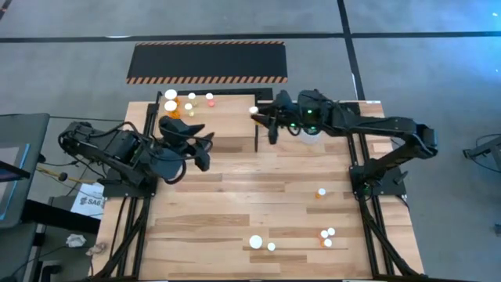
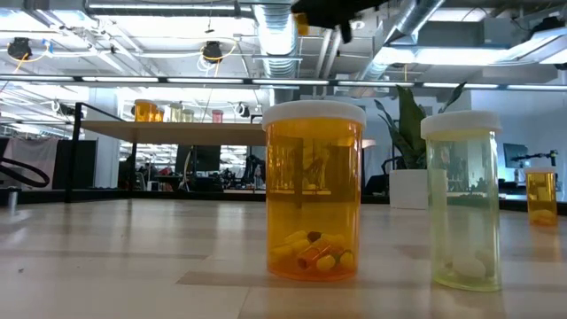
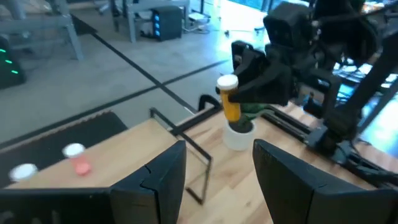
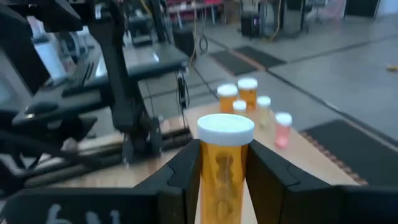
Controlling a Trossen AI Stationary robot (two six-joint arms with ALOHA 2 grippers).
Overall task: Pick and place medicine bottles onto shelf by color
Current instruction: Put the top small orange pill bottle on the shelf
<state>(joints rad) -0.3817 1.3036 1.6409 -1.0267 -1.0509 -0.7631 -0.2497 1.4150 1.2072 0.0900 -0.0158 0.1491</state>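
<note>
Above shelf: right gripper clamps orange bottle.

**Lighting and picture quality**

Even overhead light; ceiling strip lamps show in the low view. Soft shadows beneath both arms on the wooden table. Blue-white glare at upper right of left wrist view. Both wrist views motion-blurred. Low view: near bottles sharp, room behind soft.

Overhead, table-level and perhaps two near wrist views
</note>
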